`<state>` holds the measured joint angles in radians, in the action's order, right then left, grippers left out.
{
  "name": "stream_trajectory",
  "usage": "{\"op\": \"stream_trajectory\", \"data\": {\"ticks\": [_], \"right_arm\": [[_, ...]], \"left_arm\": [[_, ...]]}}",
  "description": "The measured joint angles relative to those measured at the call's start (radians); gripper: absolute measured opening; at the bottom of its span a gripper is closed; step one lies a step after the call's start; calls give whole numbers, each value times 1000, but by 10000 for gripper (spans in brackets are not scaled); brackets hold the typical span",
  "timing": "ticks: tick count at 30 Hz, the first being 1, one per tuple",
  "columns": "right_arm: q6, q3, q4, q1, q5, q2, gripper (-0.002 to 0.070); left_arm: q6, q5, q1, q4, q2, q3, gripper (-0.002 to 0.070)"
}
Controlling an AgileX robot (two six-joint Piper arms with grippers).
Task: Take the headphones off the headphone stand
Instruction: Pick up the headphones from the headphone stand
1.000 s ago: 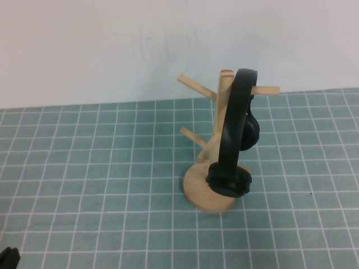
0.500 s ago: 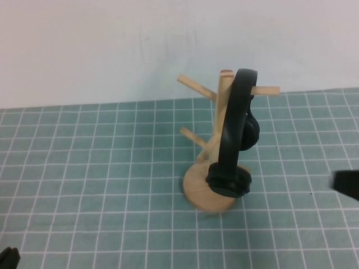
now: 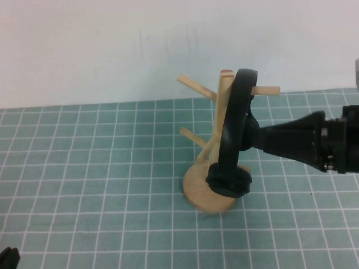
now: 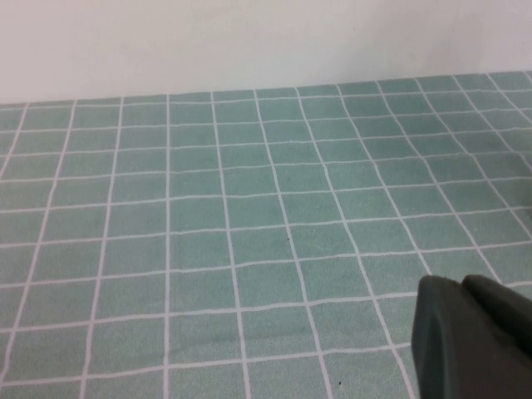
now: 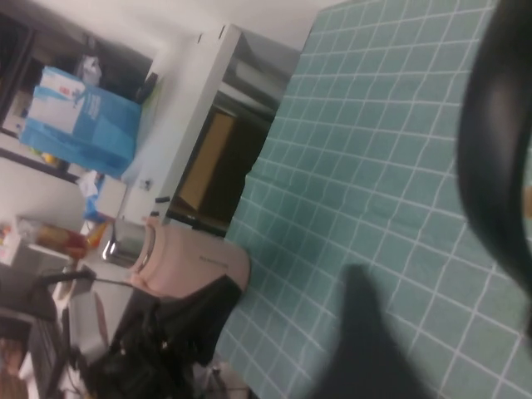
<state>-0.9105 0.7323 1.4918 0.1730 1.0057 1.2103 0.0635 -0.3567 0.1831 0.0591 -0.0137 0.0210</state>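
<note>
The black headphones (image 3: 229, 126) hang on the light wooden headphone stand (image 3: 197, 190), headband over the top pegs, near ear cup by the round base. My right gripper (image 3: 254, 138) reaches in from the right, its tapered tip open and empty, right beside the far ear cup; contact is unclear. In the right wrist view the gripper (image 5: 357, 287) is a dark wedge and the headband (image 5: 496, 166) curves past close by. My left gripper (image 3: 8, 258) is parked at the near left corner, shut and empty, and also shows in the left wrist view (image 4: 461, 287).
The table is covered by a green mat with a white grid (image 3: 101, 168), with a white wall behind. Off the table edge, the right wrist view shows a white cabinet (image 5: 208, 125) and a blue bag (image 5: 79, 125).
My right arm has come in from the right edge and moved left until its tip is beside the headphones. The headphones, stand and left gripper have not moved.
</note>
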Motion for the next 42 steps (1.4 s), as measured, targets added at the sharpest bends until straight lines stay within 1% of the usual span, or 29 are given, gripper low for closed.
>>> {"op": "stream_trajectory", "data": {"ticks": [1, 3, 4, 7, 22, 30, 38, 42], "right_arm": [[-5, 0, 10, 0, 0, 13, 423], [-10, 2, 24, 0, 0, 31, 510], [-15, 2, 31, 0, 0, 39, 536], [-26, 7, 57, 0, 0, 61, 564], [-52, 103, 99, 0, 0, 182, 566], [-54, 104, 122, 0, 0, 214, 566], [-104, 104, 161, 72, -8, 240, 566], [-117, 104, 182, 91, -23, 264, 533]], "left_arm": [[0, 0, 0, 0, 0, 0, -6], [0, 0, 0, 0, 0, 0, -6], [0, 0, 0, 0, 0, 0, -6], [0, 0, 0, 0, 0, 0, -6], [0, 0, 0, 0, 0, 0, -6], [0, 0, 0, 0, 0, 0, -6], [0, 0, 0, 0, 0, 0, -6], [0, 0, 0, 0, 0, 0, -6]]}}
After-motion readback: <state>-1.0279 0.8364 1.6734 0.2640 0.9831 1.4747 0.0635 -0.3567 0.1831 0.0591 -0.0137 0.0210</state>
